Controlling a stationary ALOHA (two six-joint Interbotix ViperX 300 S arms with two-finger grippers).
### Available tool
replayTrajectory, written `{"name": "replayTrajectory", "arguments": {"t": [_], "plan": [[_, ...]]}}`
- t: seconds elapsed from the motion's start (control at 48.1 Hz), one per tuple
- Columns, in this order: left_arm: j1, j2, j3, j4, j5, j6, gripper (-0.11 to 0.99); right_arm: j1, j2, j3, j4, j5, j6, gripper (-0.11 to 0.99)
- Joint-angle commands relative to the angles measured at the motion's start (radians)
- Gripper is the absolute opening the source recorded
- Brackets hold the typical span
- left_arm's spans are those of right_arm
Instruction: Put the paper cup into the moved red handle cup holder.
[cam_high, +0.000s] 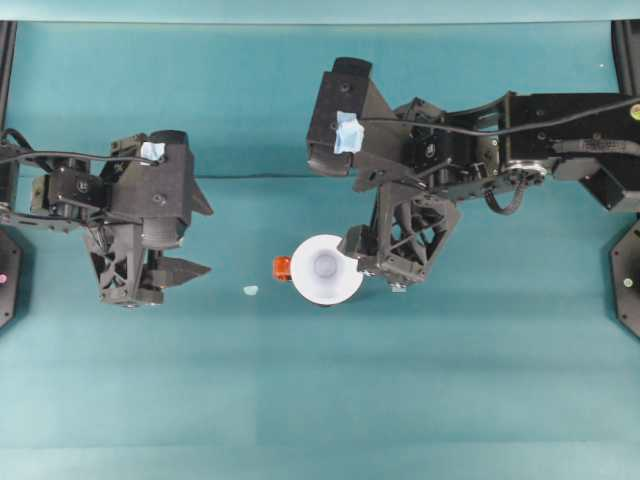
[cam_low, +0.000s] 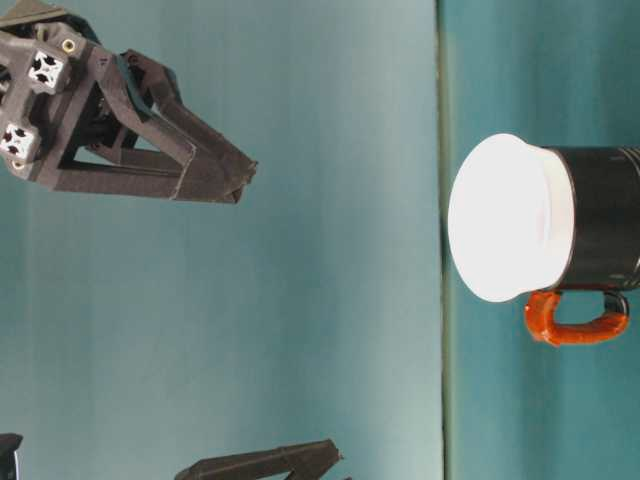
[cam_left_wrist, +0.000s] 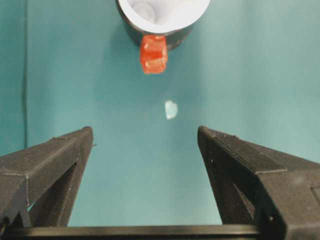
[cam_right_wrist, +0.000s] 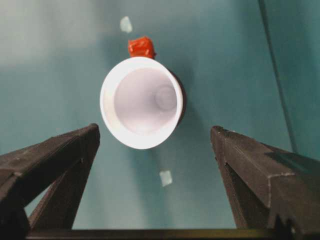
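Overhead: paper cup (cam_high: 326, 270) already seated in the cup holder (cam_high: 325, 298), red handle (cam_high: 282, 267) poking out toward the left gripper (cam_high: 182, 269). Right gripper (cam_high: 372, 262) just beside the cup's rim, apparently not clamping it. Small pale scrap (cam_high: 250, 290) on the table (cam_high: 320, 400) between holder and left gripper.

Table level: cup (cam_low: 510, 218) sunk into the black holder (cam_low: 605, 220), wide rim standing proud of the holder's mouth, red handle (cam_low: 575, 320) at the side. Gripper fingers (cam_low: 215, 165) raised well clear of the rim.

Left wrist: jaws spread wide, nothing between them but bare table and the scrap (cam_left_wrist: 171, 109); holder (cam_left_wrist: 160, 37) and handle (cam_left_wrist: 153, 54) ahead, apart.

Right wrist: jaws wide apart, empty, cup (cam_right_wrist: 141, 102) centred ahead and untouched, second scrap (cam_right_wrist: 165, 177) nearer.

Judged: placement looks done, so best to lift straight away without brushing the rim, keeping jaws wide; cup light, easily tipped or pulled out.
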Motion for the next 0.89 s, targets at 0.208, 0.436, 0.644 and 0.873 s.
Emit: {"name": "replayTrajectory", "arguments": {"t": [0.208,0.436,0.644,0.873], "plan": [[-0.002,-0.012,-0.014,0.002,-0.003,-0.002,0.93,0.003,-0.072,-0.017,0.002,-0.003,-0.003,0.91],[-0.002,-0.012,-0.014,0.003,-0.003,-0.002,0.93,0.005,-0.072,-0.015,0.002,0.002,-0.003,0.91],[-0.002,-0.012,-0.014,0.003,-0.003,-0.002,0.93,0.005,-0.072,-0.015,0.002,0.011,-0.005,0.91],[-0.002,-0.012,-0.014,0.002,-0.002,-0.002,0.93,0.005,-0.072,-0.015,0.002,0.011,-0.005,0.91]]}}
